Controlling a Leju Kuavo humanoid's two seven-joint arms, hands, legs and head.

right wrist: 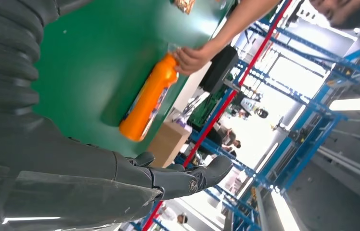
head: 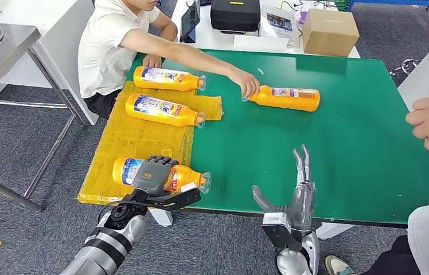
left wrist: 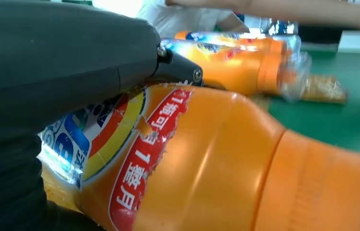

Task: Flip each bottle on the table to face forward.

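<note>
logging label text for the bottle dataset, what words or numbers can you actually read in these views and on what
"1整月" in white on the red band of the nearest bottle, under the left hand.
Further white characters higher on that band: cut off, not readable.
Blue and white labels on the two far yellow-mat bottles and the bottle on the green table: too small to read.
Cardboard box: no print legible.

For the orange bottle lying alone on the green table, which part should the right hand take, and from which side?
Grip the lone bottle around its wide labelled body, coming down from above. It lies on its side, and a person's hand holds the cap end, so the middle is freest. The right hand is open near the table edge.
</note>
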